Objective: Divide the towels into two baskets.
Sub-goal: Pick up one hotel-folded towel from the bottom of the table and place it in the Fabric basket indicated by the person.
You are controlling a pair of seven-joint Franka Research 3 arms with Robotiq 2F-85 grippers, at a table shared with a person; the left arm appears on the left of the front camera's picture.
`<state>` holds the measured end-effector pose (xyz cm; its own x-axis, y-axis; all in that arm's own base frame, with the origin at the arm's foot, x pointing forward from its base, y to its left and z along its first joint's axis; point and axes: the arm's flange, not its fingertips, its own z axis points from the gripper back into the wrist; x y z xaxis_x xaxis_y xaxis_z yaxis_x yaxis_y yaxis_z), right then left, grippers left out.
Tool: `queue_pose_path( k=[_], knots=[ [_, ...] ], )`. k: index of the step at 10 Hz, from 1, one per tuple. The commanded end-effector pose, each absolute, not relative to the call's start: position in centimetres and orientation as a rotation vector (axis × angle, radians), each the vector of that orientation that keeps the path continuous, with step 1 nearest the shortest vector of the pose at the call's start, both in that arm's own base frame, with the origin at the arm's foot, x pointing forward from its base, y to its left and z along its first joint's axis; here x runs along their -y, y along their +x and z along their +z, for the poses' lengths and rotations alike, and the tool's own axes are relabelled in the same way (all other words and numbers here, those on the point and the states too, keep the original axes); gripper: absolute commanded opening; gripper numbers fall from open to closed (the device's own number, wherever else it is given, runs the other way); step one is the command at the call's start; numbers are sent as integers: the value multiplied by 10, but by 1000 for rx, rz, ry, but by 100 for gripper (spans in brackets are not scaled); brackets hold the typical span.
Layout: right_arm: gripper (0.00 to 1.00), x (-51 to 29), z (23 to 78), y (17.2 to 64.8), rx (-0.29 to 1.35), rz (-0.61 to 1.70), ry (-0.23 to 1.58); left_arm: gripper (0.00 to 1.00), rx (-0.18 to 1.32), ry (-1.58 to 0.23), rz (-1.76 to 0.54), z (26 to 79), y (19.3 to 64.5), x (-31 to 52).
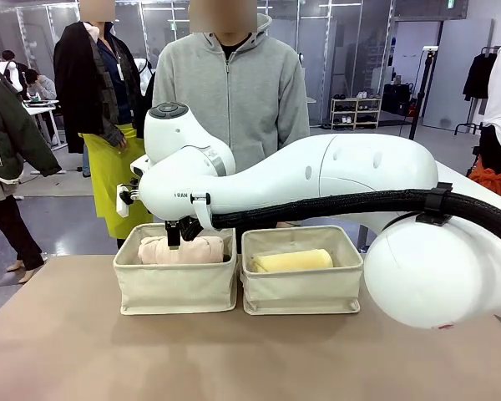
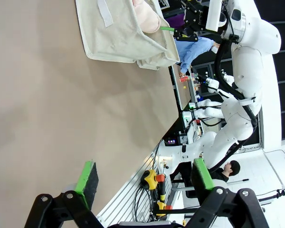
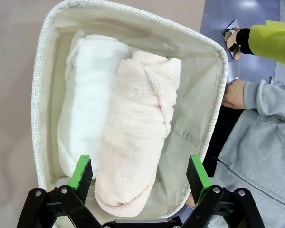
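The right gripper (image 3: pixel 138 173), jaws spread wide and empty (the nearer arm), hangs over the left basket (image 3: pixel 42 76), where the pink towel (image 3: pixel 135 128) lies, its long axis running three to nine o'clock.

Right gripper (image 3: pixel 138 173), jaws spread, directly above left cream canvas basket (image 3: pixel 42 85). Pale pink rolled terry towel (image 3: pixel 135 133) between fingers, white rolled towel (image 3: pixel 88 104) touching alongside. Little free floor; person's hand (image 3: pixel 233 94) beyond rim.
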<state>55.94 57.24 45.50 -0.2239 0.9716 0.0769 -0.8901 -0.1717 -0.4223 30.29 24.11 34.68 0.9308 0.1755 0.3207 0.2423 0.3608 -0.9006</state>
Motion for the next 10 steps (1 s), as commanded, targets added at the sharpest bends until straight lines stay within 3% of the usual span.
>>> queue_pose_path(
  k=[1,5,10],
  knots=[
    [100,-573,456,558,447,1749,-242,100,392,-1206,-40,349,301,-243],
    [100,-572,455,559,445,1747,-243,100,392,-1206,-40,349,301,-243],
    [100,-518,505,508,316,1515,-45,100,392,-1206,-40,349,301,-243]
  ],
)
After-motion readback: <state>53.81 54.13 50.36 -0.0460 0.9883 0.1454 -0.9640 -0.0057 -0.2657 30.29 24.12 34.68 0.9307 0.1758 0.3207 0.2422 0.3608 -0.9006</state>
